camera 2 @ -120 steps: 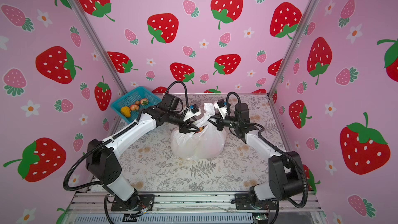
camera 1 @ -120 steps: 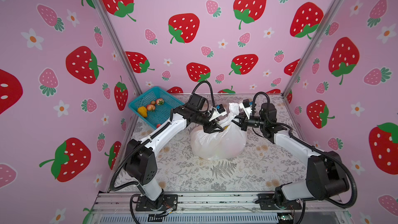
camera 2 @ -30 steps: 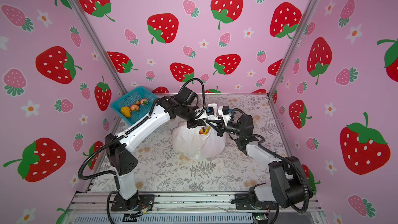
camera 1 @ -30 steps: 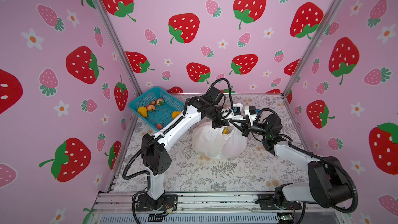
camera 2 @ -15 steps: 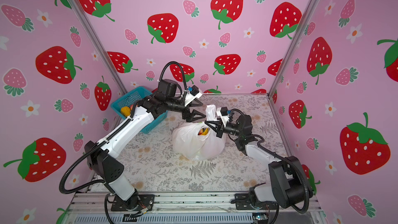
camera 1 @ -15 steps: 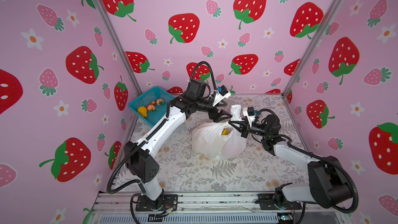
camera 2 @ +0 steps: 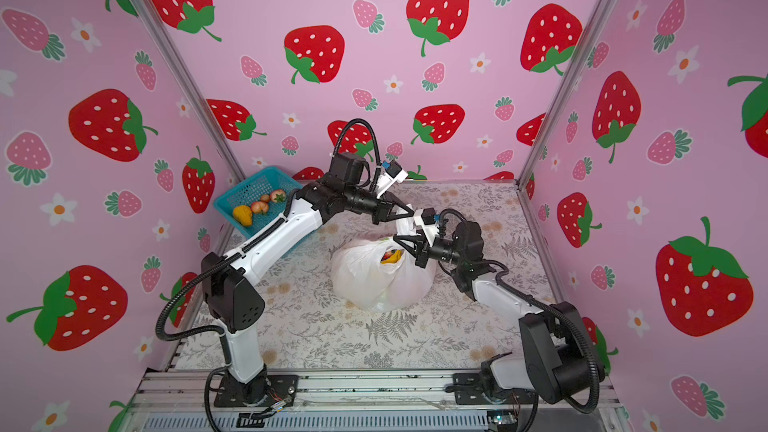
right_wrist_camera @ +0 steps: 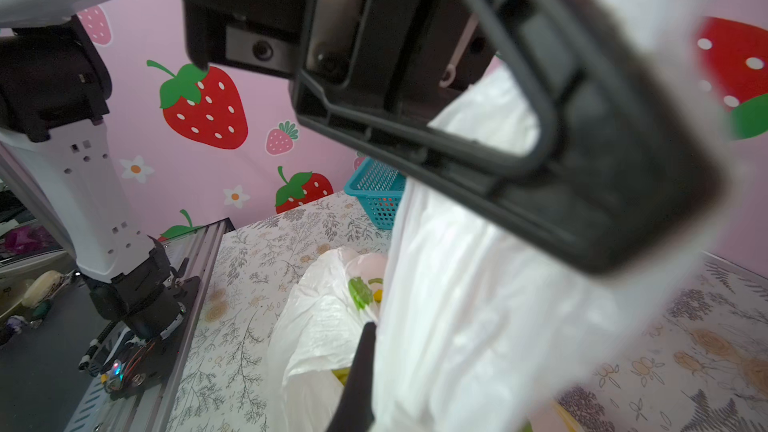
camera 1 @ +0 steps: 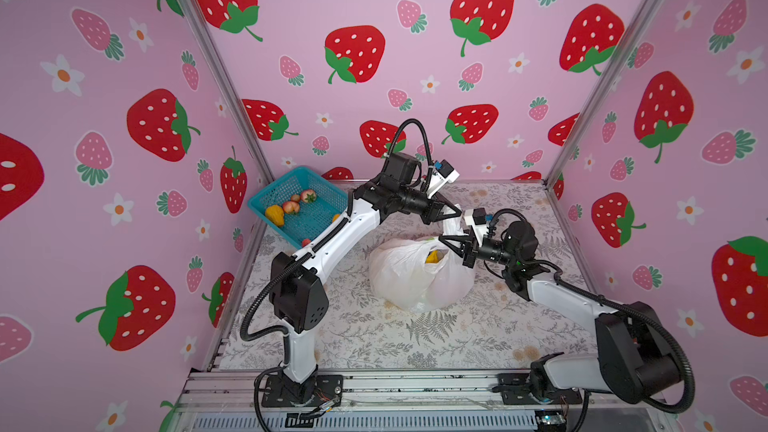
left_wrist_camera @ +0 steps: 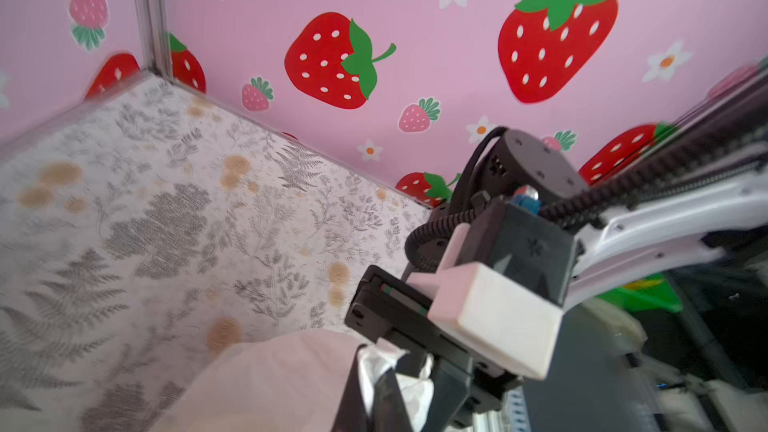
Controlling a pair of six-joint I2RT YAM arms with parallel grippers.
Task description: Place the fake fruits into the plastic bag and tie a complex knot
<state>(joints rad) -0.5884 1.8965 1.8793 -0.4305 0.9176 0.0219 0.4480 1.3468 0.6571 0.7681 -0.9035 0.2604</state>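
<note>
The plastic bag [camera 1: 415,280] [camera 2: 370,284] slumps mid-table, its mouth gaping. Fake fruits show inside it, a yellow one [camera 1: 432,257] [camera 2: 392,255] on top. A white handle strip [camera 1: 451,224] [camera 2: 404,224] rises from the bag between both grippers. My left gripper [camera 1: 458,214] [camera 2: 411,214] is shut on the top of the strip, with crumpled white plastic pinched in its fingers [left_wrist_camera: 386,392]. My right gripper [camera 1: 444,238] [camera 2: 397,238] is shut on the same strip lower down. Two dark fingers show against the white plastic [right_wrist_camera: 457,317]. No knot is in view.
A teal mesh basket [camera 1: 320,218] [camera 2: 245,189] sits tilted at the back left corner. It holds a yellow fruit [camera 1: 275,214], a peach [camera 1: 291,206] and a strawberry [camera 1: 308,196]. Pink walls close three sides. An aluminium rail [camera 1: 415,384] runs along the front.
My left gripper pulled back from over the bag and opened. It has now shut on the raised handle just above the right gripper. The right gripper stayed put, holding.
</note>
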